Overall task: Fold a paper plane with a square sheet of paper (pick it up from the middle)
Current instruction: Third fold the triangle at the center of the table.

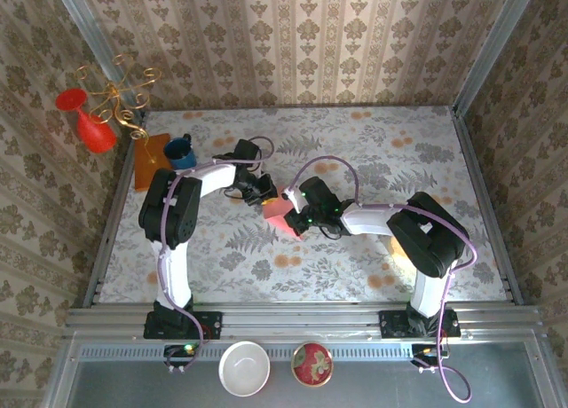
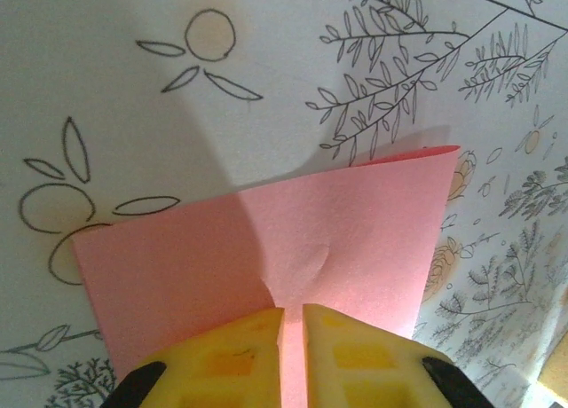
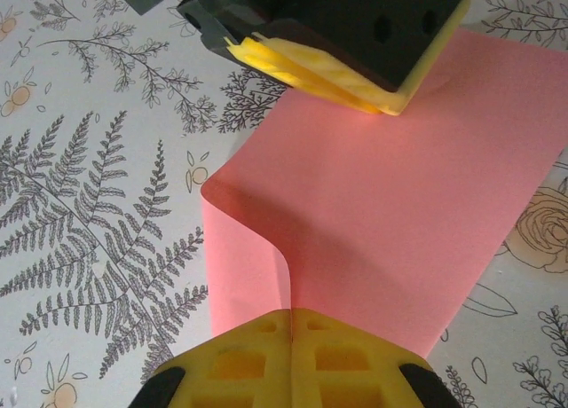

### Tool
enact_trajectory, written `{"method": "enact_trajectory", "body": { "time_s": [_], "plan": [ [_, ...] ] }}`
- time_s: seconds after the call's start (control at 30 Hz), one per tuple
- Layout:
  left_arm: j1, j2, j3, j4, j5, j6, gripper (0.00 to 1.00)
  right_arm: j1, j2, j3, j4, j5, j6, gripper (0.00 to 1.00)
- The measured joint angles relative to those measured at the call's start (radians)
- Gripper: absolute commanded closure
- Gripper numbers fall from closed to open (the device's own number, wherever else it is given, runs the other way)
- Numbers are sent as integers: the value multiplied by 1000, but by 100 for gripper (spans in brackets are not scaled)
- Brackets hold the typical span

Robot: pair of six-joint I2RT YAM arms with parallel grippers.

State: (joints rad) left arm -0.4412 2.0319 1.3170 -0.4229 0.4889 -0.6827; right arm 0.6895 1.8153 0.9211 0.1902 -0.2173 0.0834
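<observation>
Looking at a thin matte salmon-pink square sheet of paper (image 1: 277, 206) dead centre of the top view, down on the grey floral-print surface (image 1: 373, 151). Got the left gripper (image 1: 264, 192) part open at its upper-left edge, with a little dimple in the paper just above the yellow fingers (image 2: 232, 355) in the left wrist view. The right gripper (image 3: 291, 324), bottom centre of its own view: clamped tight on a curled-up fold of the sheet. Also spotted a blue mug (image 1: 180, 151) just beside an orange-brown board (image 1: 147, 167), upper left, well apart.
</observation>
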Motion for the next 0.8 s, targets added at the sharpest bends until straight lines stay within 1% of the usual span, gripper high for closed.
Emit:
{"method": "enact_trajectory", "body": {
  "time_s": [0.8],
  "plan": [
    [-2, 11, 13, -19, -3, 26, 88, -3, 42, 4, -16, 62, 26, 100]
  ]
}}
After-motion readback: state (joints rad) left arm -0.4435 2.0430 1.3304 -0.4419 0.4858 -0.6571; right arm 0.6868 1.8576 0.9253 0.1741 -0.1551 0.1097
